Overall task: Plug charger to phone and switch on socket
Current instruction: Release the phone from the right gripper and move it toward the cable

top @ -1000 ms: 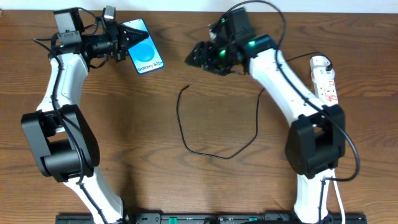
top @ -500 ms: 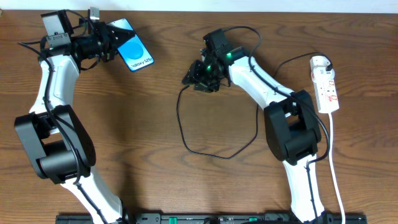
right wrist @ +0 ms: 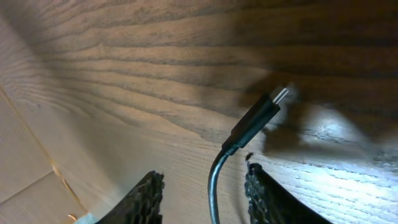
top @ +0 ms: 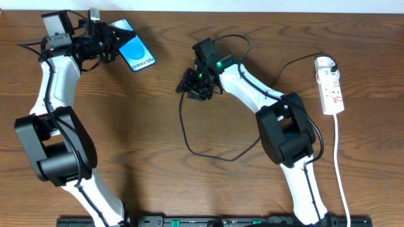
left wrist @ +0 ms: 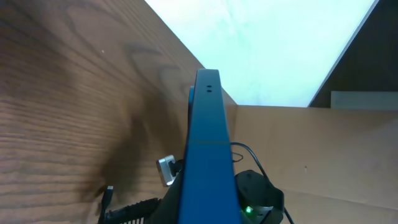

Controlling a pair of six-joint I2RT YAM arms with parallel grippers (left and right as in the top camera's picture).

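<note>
Closing on the long thin black charger cable [right wrist: 212, 186] looks to me like the step in hand, and trouble could start right there. The right claw [right wrist: 204, 177] stands open, its two textured fingers [right wrist: 148, 196] either side of the cable just behind the small silver-tipped plug [right wrist: 261, 117], gripping nothing. The plug sits near the middle of the brown wood-grain worktop [top: 145, 126], toward 12 o'clock, with the cable looping off toward 6 o'clock.

If the fingers shut too far back from the plug, the limp cable could let the tip droop or twist and meet the port askew. Shut off-centre, the thin cable could slip out sideways.

The left claw [top: 120, 44] is closed on the rectangular blue-screened smartphone [top: 137, 53] at 10 o'clock and holds it off the worktop. It grips one end only, so a push from the plug could pivot or slide the smartphone. No view shows the port, so alignment cannot be judged.

The narrow white power strip with red markings [top: 331, 88] lies at 3 o'clock, well apart from both claws, its white cord [top: 341, 164] trailing toward 6 o'clock. I cannot tell where the cable's far end goes. If slack runs short, carrying the plug toward 10 o'clock could drag the loop taut.
</note>
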